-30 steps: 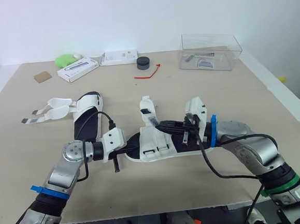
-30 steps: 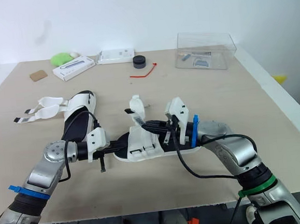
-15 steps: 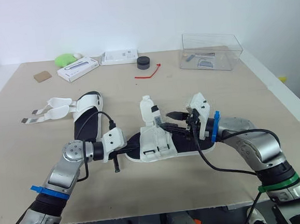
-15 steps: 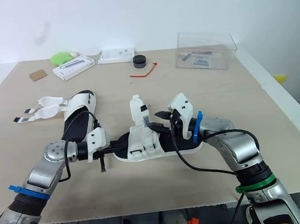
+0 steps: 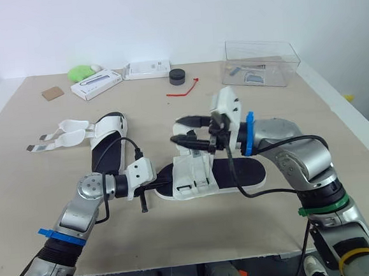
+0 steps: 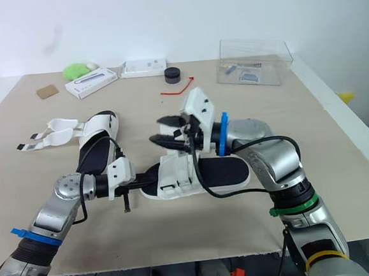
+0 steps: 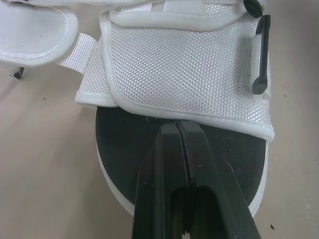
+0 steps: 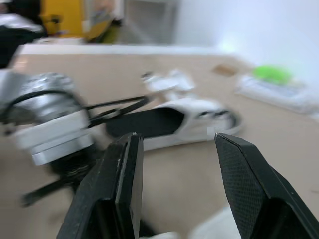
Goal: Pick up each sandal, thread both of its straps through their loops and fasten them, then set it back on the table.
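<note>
A white sandal [image 5: 238,173] with a black footbed lies near the table's front. Its wide mesh strap [image 7: 184,74] carries a black loop [image 7: 260,59]. My left gripper [image 7: 177,127] is shut, its fingers resting flat on the footbed at the sandal's left end [image 5: 161,180]. My right gripper [image 5: 183,132] hangs open above the strap with nothing between its fingers [image 8: 127,164]. A second sandal [image 5: 108,144] lies farther left, its white straps [image 5: 63,135] spread loose on the table.
At the back stand a clear plastic box [image 5: 260,62], a black round puck [image 5: 177,77], a red tie [image 5: 182,90], two white boxes [image 5: 95,85], a green object [image 5: 80,73] and a brown card [image 5: 52,95].
My right gripper has risen and swung left, from low beside the sandal's strap to above it. The left gripper has stayed on the footbed.
</note>
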Robot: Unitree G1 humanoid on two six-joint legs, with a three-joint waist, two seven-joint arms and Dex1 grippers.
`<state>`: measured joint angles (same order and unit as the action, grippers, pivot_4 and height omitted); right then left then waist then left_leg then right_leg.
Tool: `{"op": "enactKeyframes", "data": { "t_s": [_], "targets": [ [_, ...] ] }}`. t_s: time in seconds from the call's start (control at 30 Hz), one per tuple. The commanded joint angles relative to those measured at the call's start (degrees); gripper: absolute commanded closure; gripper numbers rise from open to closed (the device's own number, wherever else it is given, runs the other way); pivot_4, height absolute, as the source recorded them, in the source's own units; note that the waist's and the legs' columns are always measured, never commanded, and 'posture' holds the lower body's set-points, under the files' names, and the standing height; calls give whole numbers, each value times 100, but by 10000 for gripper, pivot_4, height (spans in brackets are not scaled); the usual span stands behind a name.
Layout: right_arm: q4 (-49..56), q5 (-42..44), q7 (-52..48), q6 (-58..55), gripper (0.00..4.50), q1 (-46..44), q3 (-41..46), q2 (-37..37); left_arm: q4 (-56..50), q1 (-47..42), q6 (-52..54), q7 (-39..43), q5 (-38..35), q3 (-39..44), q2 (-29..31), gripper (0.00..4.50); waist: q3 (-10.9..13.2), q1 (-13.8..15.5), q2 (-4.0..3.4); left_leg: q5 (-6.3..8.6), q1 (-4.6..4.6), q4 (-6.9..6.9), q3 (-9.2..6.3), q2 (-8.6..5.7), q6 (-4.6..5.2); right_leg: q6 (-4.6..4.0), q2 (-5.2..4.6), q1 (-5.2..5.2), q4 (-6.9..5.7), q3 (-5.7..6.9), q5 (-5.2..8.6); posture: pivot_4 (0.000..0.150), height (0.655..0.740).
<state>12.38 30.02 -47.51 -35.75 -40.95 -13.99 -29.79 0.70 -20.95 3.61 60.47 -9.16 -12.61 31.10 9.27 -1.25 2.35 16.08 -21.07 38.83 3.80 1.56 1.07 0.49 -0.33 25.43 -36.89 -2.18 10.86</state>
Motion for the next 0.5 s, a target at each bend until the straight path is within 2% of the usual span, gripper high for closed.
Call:
{"op": "enactKeyframes", "data": {
  "t_s": [0.03,0.27,0.5],
  "targets": [
    [88,-165,-74,-372,19666,-160,-172,-62,-20,11,11,-17,59,-37,9,45000,0,0,0,0,-1,0,0,0,0,1,-1,0,0,1,1,1500,7400],
    [-504,-860,-216,-485,19666,-497,-497,-138,-39,52,4,-45,68,-20,15,45000,0,0,0,-1,-1,0,-3,-2,0,4,0,1,1,5,2,1500,7400],
    [-774,-850,-212,-1062,19666,-676,-283,-87,-46,69,6,-71,77,-21,15,45000,0,0,0,0,-4,0,-6,-2,0,1,-1,1,2,8,2,1500,7400]
  ]
}}
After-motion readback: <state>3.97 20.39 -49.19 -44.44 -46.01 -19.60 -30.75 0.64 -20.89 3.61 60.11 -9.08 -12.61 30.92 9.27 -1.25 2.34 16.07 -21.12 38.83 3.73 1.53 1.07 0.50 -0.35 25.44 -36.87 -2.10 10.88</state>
